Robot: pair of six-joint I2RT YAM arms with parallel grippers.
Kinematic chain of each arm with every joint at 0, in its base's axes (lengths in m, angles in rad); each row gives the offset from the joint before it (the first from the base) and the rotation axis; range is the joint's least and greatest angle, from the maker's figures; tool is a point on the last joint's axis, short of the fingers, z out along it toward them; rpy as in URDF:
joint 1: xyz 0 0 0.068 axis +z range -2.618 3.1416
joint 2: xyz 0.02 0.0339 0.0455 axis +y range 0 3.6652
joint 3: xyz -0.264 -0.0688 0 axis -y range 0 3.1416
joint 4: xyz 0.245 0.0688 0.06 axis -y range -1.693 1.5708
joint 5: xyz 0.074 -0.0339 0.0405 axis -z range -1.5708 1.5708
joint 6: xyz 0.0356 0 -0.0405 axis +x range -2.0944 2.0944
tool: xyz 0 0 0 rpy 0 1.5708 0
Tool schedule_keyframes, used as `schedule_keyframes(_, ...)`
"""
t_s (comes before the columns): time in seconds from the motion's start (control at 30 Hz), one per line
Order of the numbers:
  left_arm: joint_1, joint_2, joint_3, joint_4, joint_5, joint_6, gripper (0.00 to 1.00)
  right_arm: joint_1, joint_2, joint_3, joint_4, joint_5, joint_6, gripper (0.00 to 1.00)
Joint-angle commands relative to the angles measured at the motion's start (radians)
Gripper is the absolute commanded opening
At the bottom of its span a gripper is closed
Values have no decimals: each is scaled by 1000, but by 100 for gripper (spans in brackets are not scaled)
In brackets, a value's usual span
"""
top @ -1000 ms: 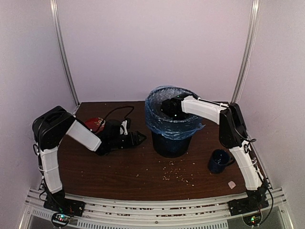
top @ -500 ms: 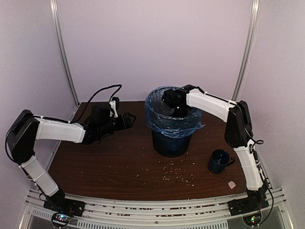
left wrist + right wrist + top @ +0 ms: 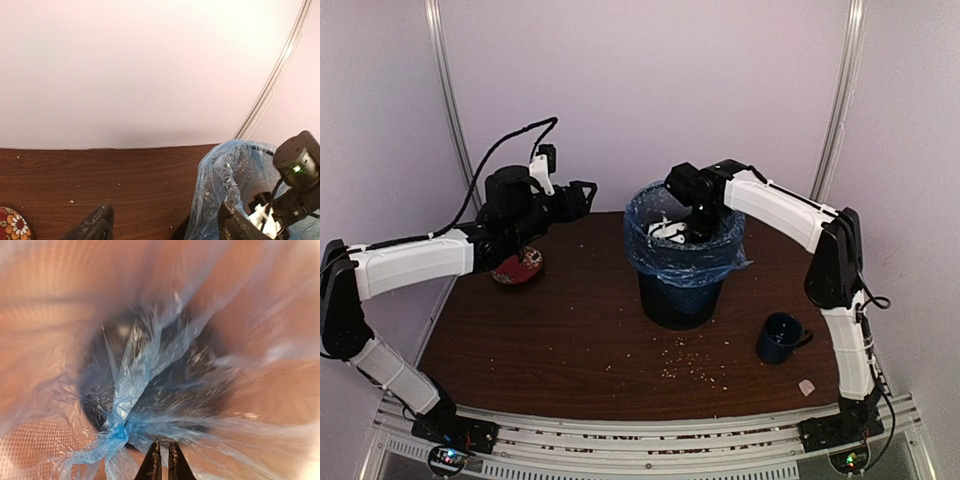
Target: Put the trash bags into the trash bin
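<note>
**A:** quick count, what's seen on the table [image 3: 570,340]?

**B:** One trash bag [image 3: 685,262], one trash bin [image 3: 678,300], one mug [image 3: 780,338], one flowered dish [image 3: 517,268]. Two grippers are counted.

**A:** and the bag's direction?

**B:** It's seated in the upright bin at frame centre, mouth up and folded over the rim, knotted end down, long axis vertical. The left gripper [image 3: 165,206], upper left, is spread wide on nothing. The right gripper [image 3: 161,444] is dipped inside the bag, fingers nearly pressed together, nothing pinched.
</note>
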Motion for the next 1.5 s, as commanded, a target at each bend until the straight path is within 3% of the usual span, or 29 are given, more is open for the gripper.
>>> schedule_keyframes(0.0,5,-28,-29,1,-7,28,73,3,-63,40,20,40,20,9)
schedule_keyframes(0.53,5,-68,-67,42,72,45,73,-8,-68,43,149,-61,71,15)
schedule_keyframes(1.13,5,-107,-104,-15,30,38,73,-127,-348,-437,874,-463,317,20)
schedule_keyframes(1.47,5,-142,-110,-66,-17,52,73,-128,-208,-223,1057,-562,611,35)
